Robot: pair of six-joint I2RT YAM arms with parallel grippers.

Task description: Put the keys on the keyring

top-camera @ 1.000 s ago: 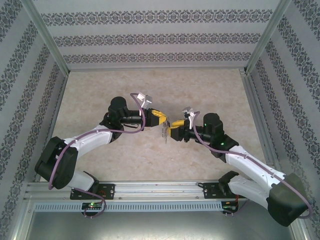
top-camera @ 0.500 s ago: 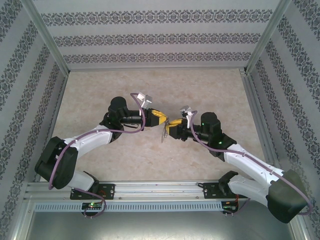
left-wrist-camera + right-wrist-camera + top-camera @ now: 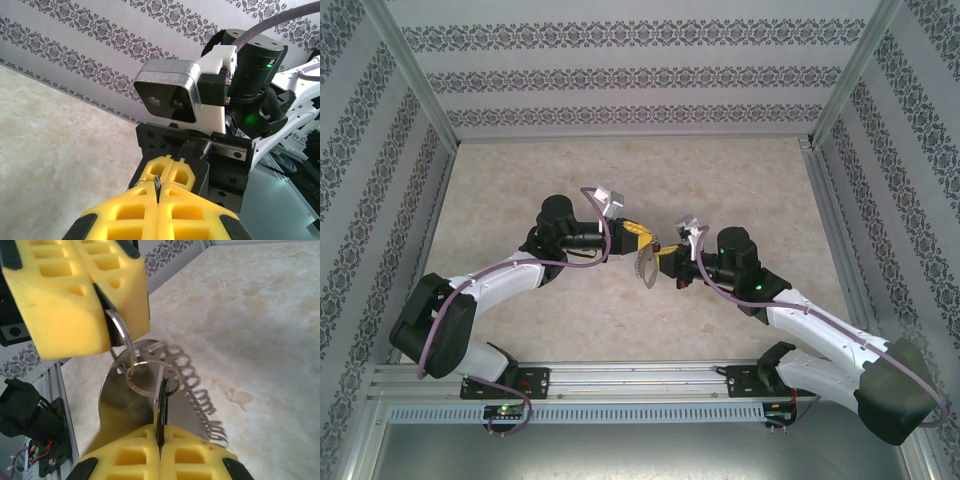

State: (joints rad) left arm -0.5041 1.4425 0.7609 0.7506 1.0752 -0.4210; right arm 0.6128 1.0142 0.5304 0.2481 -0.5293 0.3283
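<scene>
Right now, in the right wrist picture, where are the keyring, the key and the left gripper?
keyring [image 3: 122, 407]: right wrist view, on its flat grey plate.
key [image 3: 161, 402]: right wrist view, on its thin upright edge, seen side-on.
left gripper [image 3: 114, 322]: right wrist view, midway between the tips of its yellow fingers.

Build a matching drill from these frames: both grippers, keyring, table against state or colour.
Column 1
A. left gripper
B. right gripper
C. keyring
D. table

Column 2
1. beige, marbled
2. grey, hanging between the two grippers
3. shut on a wire loop
4. shut on a thin dark strip

Pairs: A-3, B-4, C-2, D-1
</scene>
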